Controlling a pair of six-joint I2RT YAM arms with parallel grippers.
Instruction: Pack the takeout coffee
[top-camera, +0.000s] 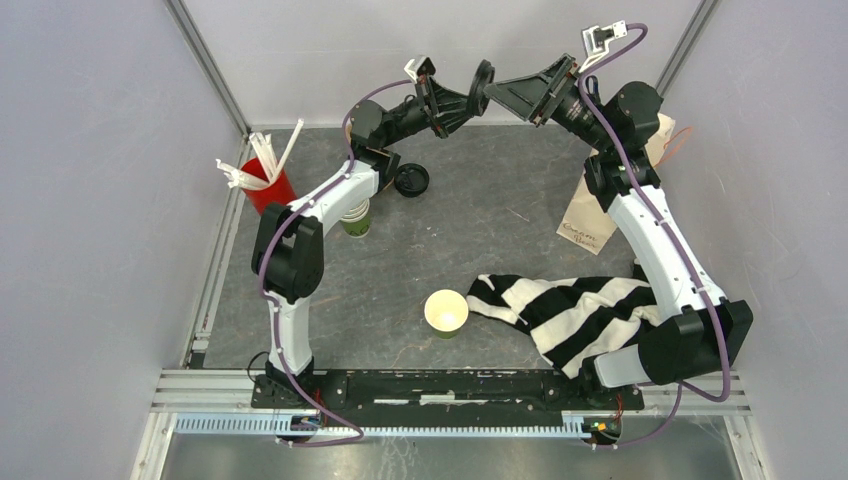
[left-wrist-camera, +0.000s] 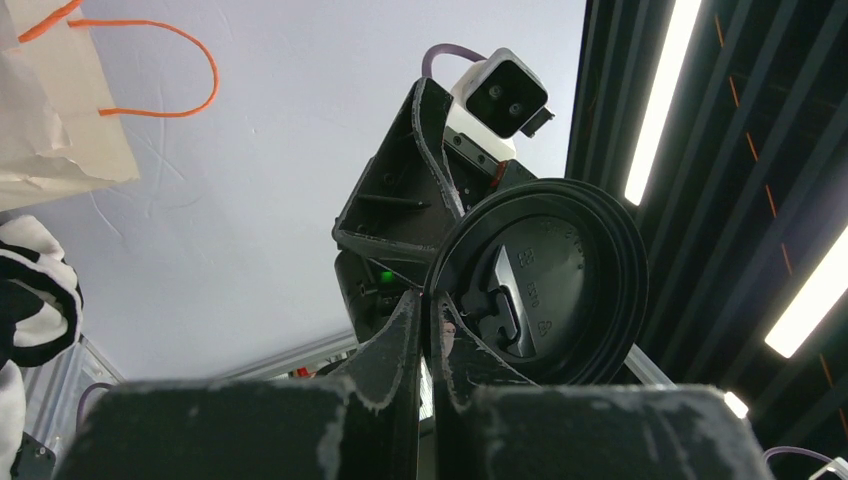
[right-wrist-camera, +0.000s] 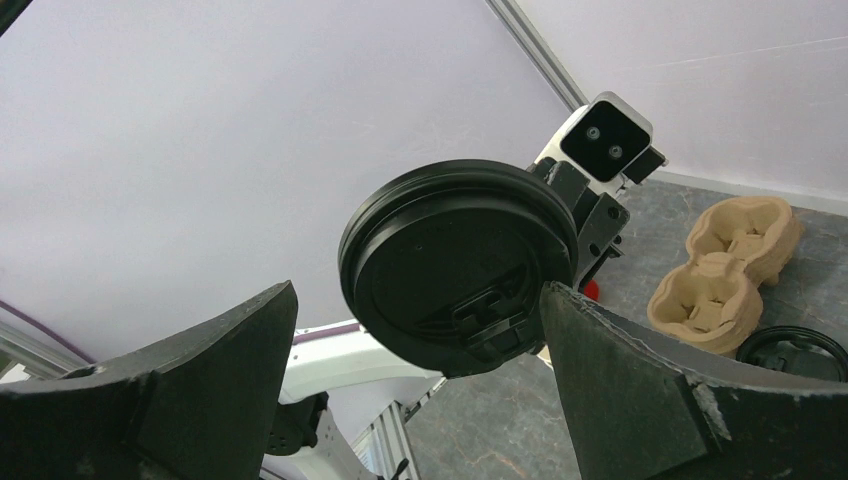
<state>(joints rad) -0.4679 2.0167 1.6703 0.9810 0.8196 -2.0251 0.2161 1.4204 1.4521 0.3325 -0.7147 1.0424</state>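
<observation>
could drag the striped cloth (top-camera: 570, 310) across the table (top-camera: 480, 215) if the right arm swings low on the way down; could tip the paper bag (top-camera: 592, 222) standing just behind that arm. high over the far edge, clenched on the rim of a black lid (right-wrist-camera: 455, 250) with the left gripper (left-wrist-camera: 425, 305), a thin edge-on hold. spread wide on either side of that lid with the right gripper (right-wrist-camera: 418, 290), touching nothing. might let the lid slip or twist free if released on the left before closing on the right; might flex or crack it if pulled both ways at once. below, well apart: one green cup (top-camera: 446, 312) open in mid-table, a second cup (top-camera: 356, 218) under the left arm, a spare lid (top-camera: 411, 180) flat near it. risks a crooked seat if pressed down tilted.
</observation>
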